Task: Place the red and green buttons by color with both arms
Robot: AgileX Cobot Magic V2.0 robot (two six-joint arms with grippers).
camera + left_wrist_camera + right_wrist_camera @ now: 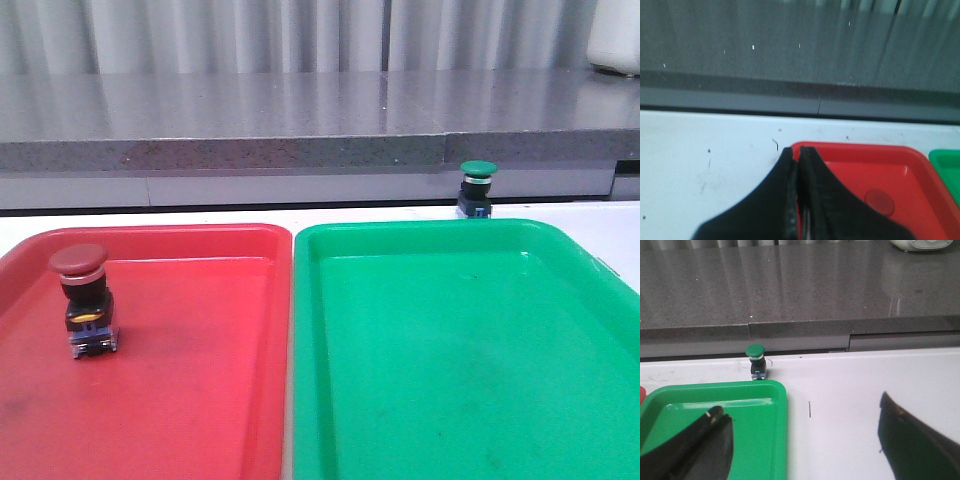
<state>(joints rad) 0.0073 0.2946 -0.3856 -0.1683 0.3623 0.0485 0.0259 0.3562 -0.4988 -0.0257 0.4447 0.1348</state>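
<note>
The red button point(84, 298) already stands upright inside the red tray point(200, 400), near its left edge. The green button point(476, 187) stands upright on the white table point(620, 225), just beyond the far rim of the green tray point(450, 360), toward that tray's far right portion; it is outside the tray.

The right gripper point(805, 440) is wide open and empty, positioned over the near right area of the green tray and the table beside it. In the right wrist view the green button point(756, 360) lies ahead of the fingers, offset toward the tray side. Its long axis is vertical.

The left gripper point(799, 165) is closed and holds nothing, high above the table, well short of the red tray's far left corner. The right arm appears nearer the green button and is the likely arm for the pick.
</note>
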